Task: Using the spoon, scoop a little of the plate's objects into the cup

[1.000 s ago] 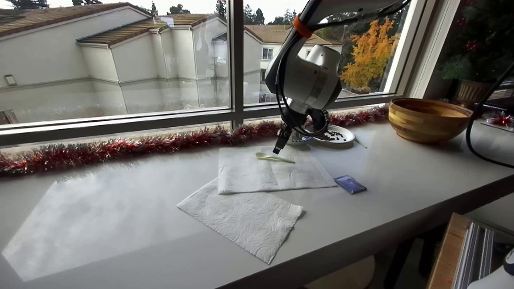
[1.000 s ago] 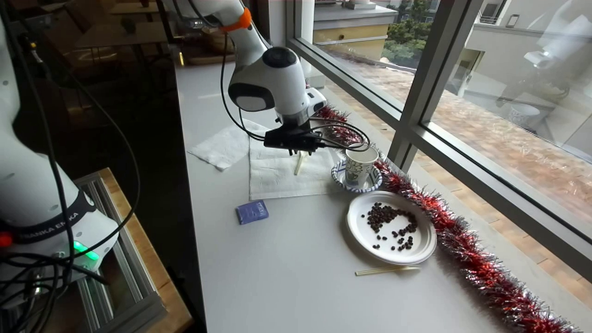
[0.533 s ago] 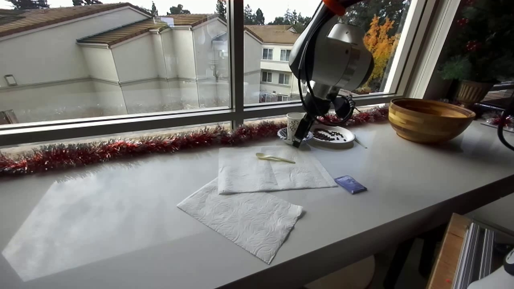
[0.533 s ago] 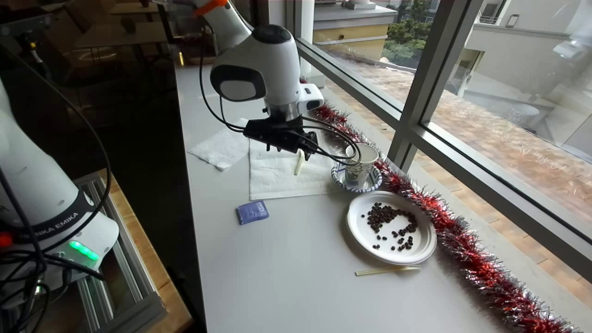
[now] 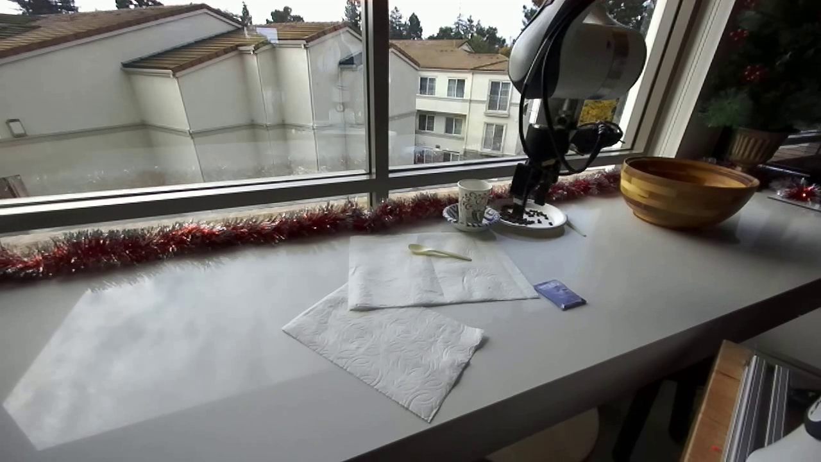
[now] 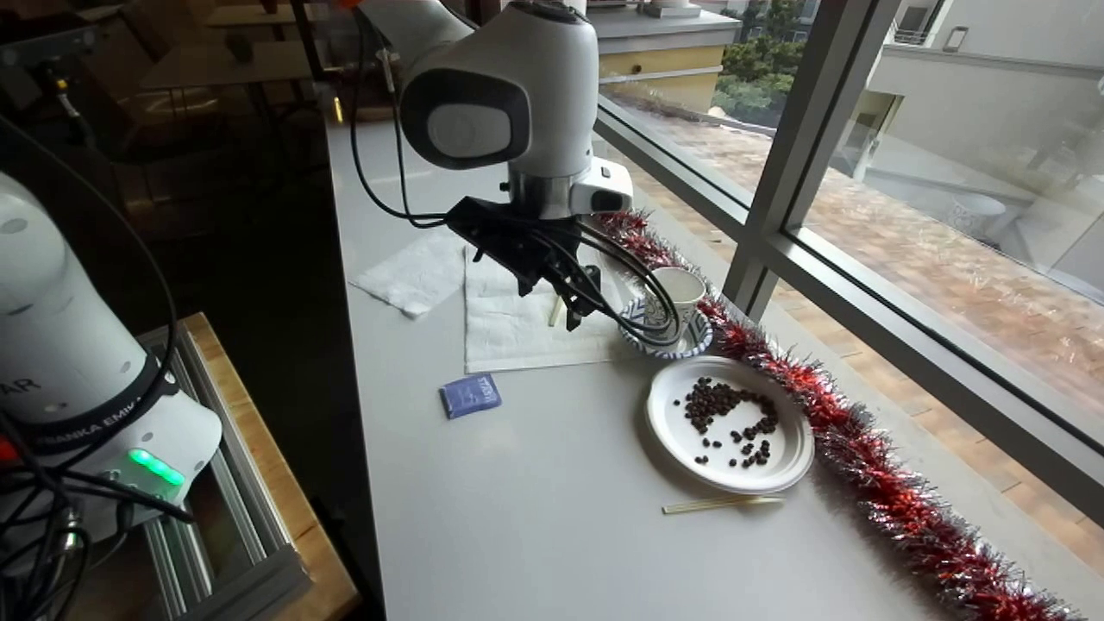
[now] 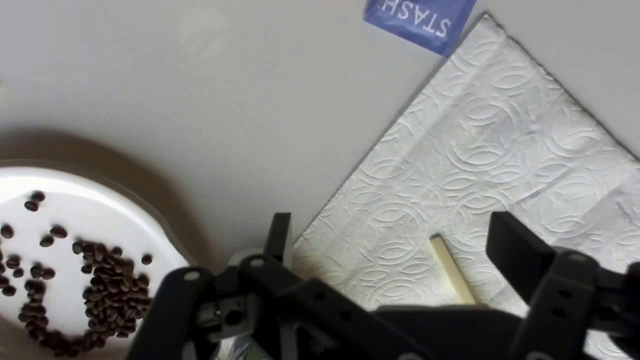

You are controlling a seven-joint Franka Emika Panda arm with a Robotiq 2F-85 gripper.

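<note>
A pale yellow spoon (image 5: 440,253) lies on the paper towel, its bowl end pointing away from the plate. In the wrist view the spoon's handle (image 7: 452,267) shows below and between the spread fingers of my gripper (image 7: 392,225), which stands open above the towel and holds nothing. The white cup (image 6: 675,297) stands upright on its patterned saucer, partly behind the gripper's cables. Beside it the round white plate (image 6: 660,431) holds the dark beans (image 6: 711,401), most of them heaped on one side. A second pale utensil (image 6: 723,504) lies on the table by the plate's rim.
Two paper towels (image 5: 397,359) overlap on the table. A blue packet (image 6: 470,396) lies close to the towel corner. Red tinsel (image 6: 871,466) runs along the window behind cup and plate. A wooden bowl (image 5: 686,199) stands farther along the table.
From low over the spoon, my gripper has risen and shifted toward the plate side, its fingers spreading wide. Spoon, cup and plate have stayed in place.
</note>
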